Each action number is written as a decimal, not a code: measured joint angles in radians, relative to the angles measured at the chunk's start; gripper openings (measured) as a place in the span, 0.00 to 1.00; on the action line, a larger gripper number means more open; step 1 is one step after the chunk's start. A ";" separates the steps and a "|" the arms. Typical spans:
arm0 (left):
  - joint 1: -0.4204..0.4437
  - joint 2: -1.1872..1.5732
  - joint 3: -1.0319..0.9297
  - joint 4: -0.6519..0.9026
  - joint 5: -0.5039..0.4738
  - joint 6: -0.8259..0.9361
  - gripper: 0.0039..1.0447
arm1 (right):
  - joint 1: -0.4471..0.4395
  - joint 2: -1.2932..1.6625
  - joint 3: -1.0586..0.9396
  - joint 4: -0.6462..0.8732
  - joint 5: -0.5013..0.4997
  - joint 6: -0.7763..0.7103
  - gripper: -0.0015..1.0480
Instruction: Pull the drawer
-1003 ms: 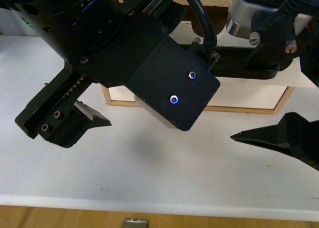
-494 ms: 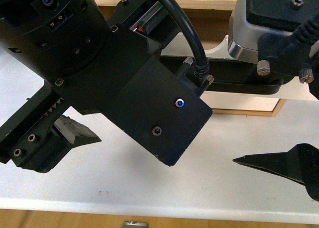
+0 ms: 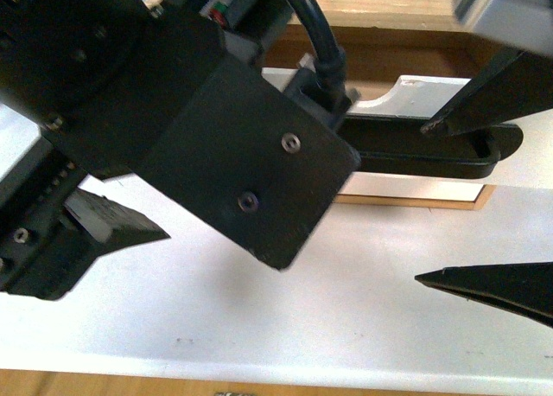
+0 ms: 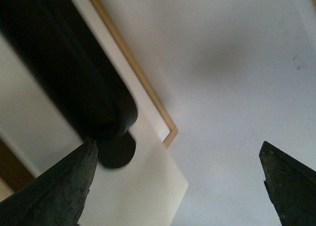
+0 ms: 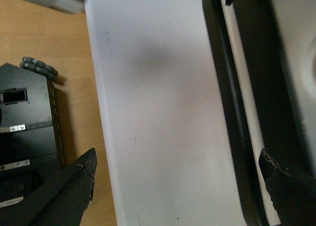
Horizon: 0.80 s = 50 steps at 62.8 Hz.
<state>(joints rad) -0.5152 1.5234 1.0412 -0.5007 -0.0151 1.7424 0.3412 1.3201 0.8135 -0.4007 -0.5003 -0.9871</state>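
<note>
Right gripper [image 3: 420,204] has moved forward: far finger now crosses the right end of the handle [image 3: 406,167], near finger over the table [image 3: 302,327]. Jaws wide, nothing held. Left gripper [image 4: 177,152] likewise spread, empty. Drawer [image 3: 415,187] sits far centre; already pulled open

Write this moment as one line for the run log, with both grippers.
stage: drawer opened | left gripper: open, one finger near handle end | right gripper: open, handle between its fingers | drawer: pulled open, handle not clamped
</note>
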 joint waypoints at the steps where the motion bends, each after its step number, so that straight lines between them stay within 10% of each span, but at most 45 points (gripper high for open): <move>1: 0.005 -0.011 0.000 0.002 0.001 -0.002 0.94 | -0.003 -0.010 0.000 -0.002 -0.002 0.000 0.91; 29: 0.089 -0.172 -0.012 0.237 0.160 -0.163 0.94 | -0.108 -0.195 -0.015 0.217 0.053 0.102 0.91; 50: 0.351 -0.417 -0.333 0.864 0.242 -0.898 0.94 | -0.223 -0.407 -0.279 0.737 0.267 0.428 0.91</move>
<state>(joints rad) -0.1642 1.1069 0.7086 0.3630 0.2272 0.8448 0.1184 0.9127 0.5343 0.3363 -0.2333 -0.5591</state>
